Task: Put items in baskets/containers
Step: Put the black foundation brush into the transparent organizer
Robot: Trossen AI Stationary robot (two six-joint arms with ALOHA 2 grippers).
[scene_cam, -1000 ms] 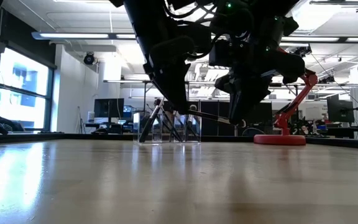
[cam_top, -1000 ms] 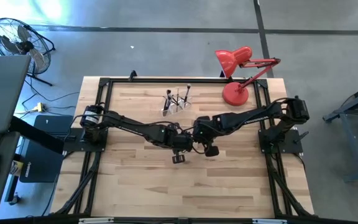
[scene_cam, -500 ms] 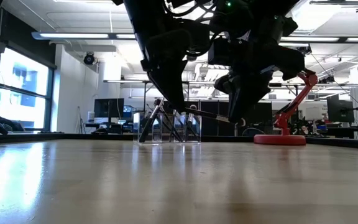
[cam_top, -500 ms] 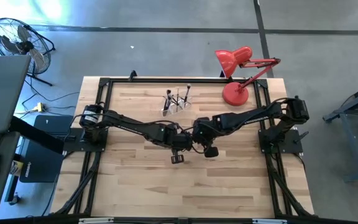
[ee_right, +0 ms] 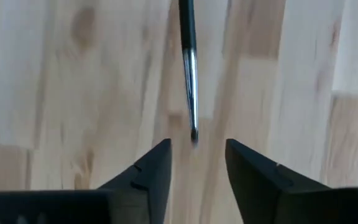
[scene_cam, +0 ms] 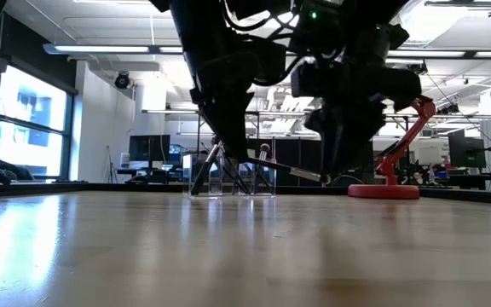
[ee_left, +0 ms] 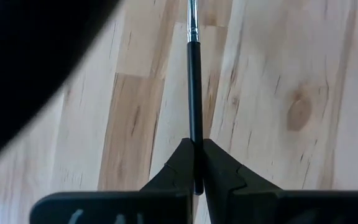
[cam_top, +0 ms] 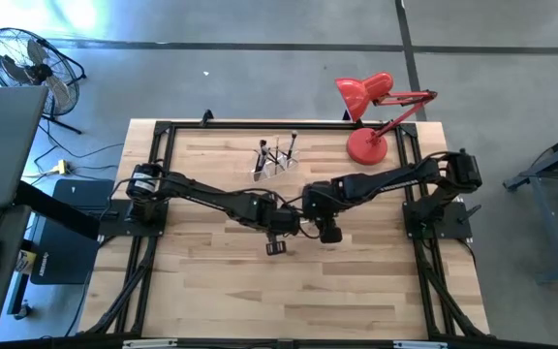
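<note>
Table [ee_left: 272,74] was pale smooth wood planks, brush [ee_left: 194,93] had glossy black handle, shiny metal ferrule, fingers [ee_right: 253,171] matt black.

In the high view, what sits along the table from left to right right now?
Left arm's base → clear holder with brushes → red desk lamp → right arm's base. The two grippers overlap mid-table, so I leave them out.
</note>
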